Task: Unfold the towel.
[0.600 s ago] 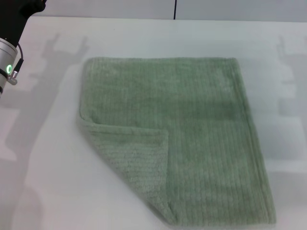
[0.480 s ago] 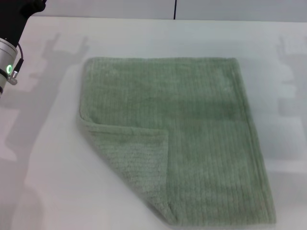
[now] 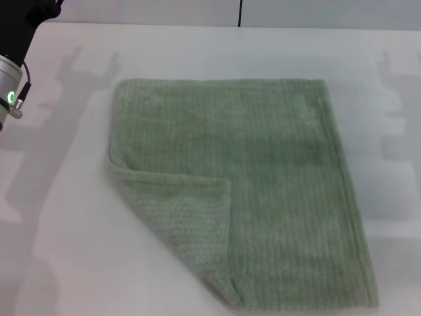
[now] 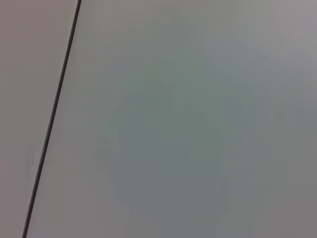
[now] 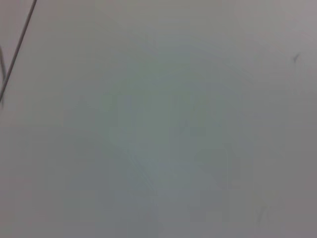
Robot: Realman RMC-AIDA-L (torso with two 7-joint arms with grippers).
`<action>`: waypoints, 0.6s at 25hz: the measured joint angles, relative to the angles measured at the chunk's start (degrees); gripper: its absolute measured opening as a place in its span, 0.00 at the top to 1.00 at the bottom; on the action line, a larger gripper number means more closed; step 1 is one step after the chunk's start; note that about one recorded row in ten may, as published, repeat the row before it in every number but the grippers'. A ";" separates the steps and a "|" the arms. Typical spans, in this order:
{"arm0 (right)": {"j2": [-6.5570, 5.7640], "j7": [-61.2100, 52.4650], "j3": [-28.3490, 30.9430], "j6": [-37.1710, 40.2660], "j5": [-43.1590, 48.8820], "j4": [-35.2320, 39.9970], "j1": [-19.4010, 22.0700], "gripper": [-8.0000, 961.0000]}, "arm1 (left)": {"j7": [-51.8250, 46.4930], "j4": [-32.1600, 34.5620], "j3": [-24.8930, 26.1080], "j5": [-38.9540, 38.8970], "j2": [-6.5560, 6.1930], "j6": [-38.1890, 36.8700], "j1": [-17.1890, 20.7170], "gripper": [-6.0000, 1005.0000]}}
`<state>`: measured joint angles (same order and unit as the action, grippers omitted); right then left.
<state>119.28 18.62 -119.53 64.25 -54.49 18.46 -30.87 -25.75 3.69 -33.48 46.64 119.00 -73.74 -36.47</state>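
Note:
The pale sage-green ribbed towel [image 3: 263, 171] lies flat on the white table [image 3: 59, 230] in the head view. Its near left corner [image 3: 191, 217] is folded over onto the towel as a triangle. Part of my left arm [image 3: 13, 59] shows at the far left edge, well clear of the towel; its gripper is out of view. My right arm and gripper are out of view. Both wrist views show only plain grey wall panels.
A dark seam [image 3: 240, 13] runs up the grey panel behind the table. A thin dark line [image 4: 52, 119] crosses the left wrist view. Bare white table surrounds the towel on all sides.

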 joint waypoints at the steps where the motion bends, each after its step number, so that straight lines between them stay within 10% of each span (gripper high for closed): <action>1: 0.00 0.00 0.00 0.00 0.00 0.00 0.00 0.27 | 0.00 0.00 0.00 0.00 0.00 0.00 0.00 0.15; 15: 0.14 0.00 -0.18 0.18 0.00 0.37 0.22 0.32 | 0.00 -0.15 0.00 0.25 0.09 -0.65 0.09 0.16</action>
<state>119.41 18.63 -119.70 64.43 -54.49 18.83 -30.65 -25.75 3.53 -33.48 46.89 119.09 -74.39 -36.38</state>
